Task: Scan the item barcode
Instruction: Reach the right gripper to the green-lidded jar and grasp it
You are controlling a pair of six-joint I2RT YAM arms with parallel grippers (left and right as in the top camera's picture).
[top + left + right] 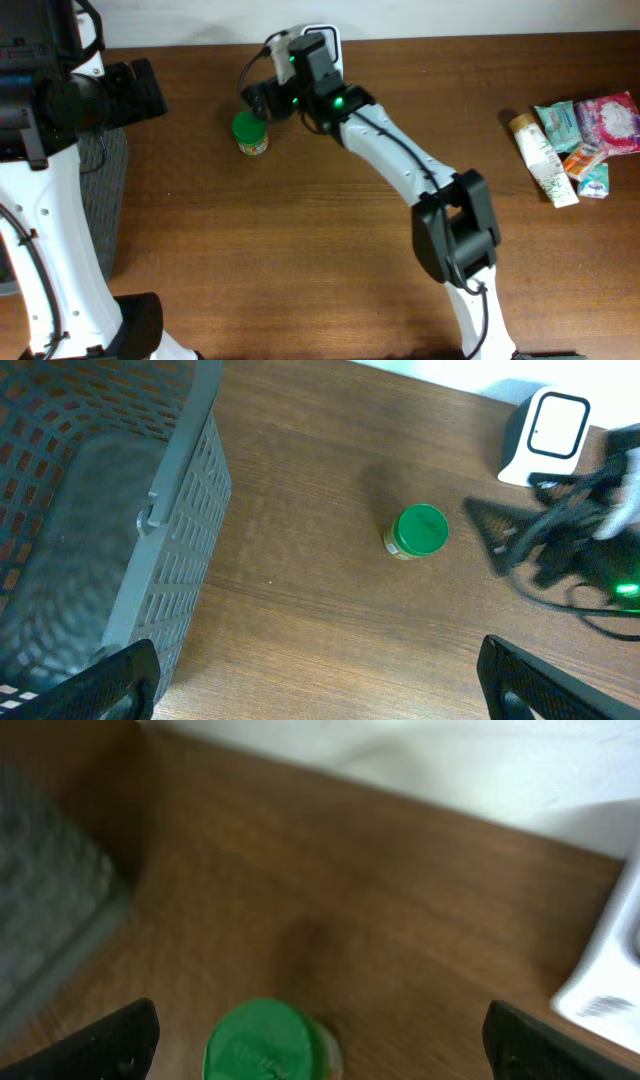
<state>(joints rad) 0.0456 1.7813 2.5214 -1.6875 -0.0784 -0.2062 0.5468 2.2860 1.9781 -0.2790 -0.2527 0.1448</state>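
Observation:
The item, a small jar with a green lid (pixel 250 132), stands upright on the wooden table. A white scanner (pixel 322 40) sits at the back edge, right of the jar. My right gripper (pixel 262 100) hovers just behind the jar. In the right wrist view the jar (pixel 268 1042) lies low between the wide-open fingers (pixel 110 1042) of the right gripper (pixel 325 1050), nearer the left one and touching neither. My left gripper (pixel 320 690) is open and empty, well short of the jar (pixel 420 532) and the scanner (pixel 550 435).
A grey plastic basket (pixel 150 520) stands at the table's left end, under the left arm (pixel 140 90). A tube and several packets (pixel 575 140) lie at the far right.

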